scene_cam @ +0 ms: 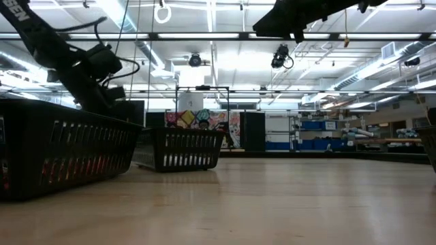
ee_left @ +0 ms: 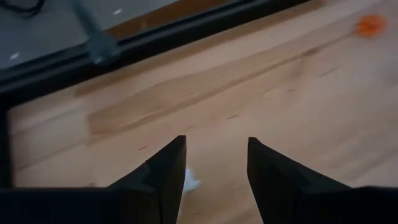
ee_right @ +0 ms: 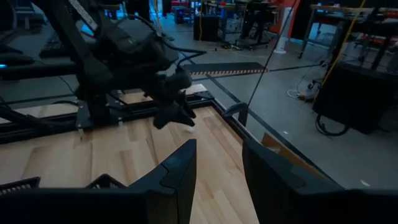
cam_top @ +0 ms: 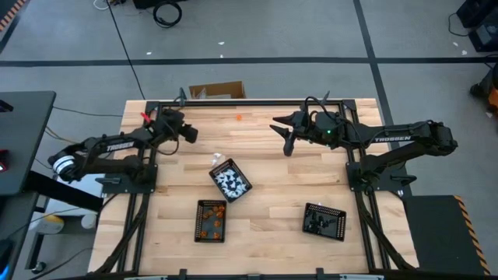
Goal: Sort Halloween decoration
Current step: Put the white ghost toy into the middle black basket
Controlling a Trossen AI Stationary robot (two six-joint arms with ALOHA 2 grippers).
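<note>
Three black trays stand on the wooden table: one with white pieces (cam_top: 230, 180), one with orange pieces (cam_top: 211, 220) and one with black pieces (cam_top: 324, 221). A single orange piece (cam_top: 239, 117) lies near the far edge; it also shows in the left wrist view (ee_left: 370, 25). My left gripper (cam_top: 191, 134) is open over the table's far left part. A tiny white piece (ee_left: 190, 181) shows beside one of its fingers. My right gripper (cam_top: 283, 134) is open and empty, held up over the far middle of the table, pointing toward the left gripper. My left gripper is open, and the white piece (ee_left: 190, 181) shows against the inner side of one finger (ee_left: 168, 174). It lies on the table below.
The table's black frame (ee_left: 124, 56) runs along the far edge just beyond my left gripper. A small white bit (cam_top: 216, 159) lies by the far corner of the tray of white pieces. Bare wood lies between the trays and the far edge. A cardboard box (cam_top: 218, 91) sits beyond the table.
</note>
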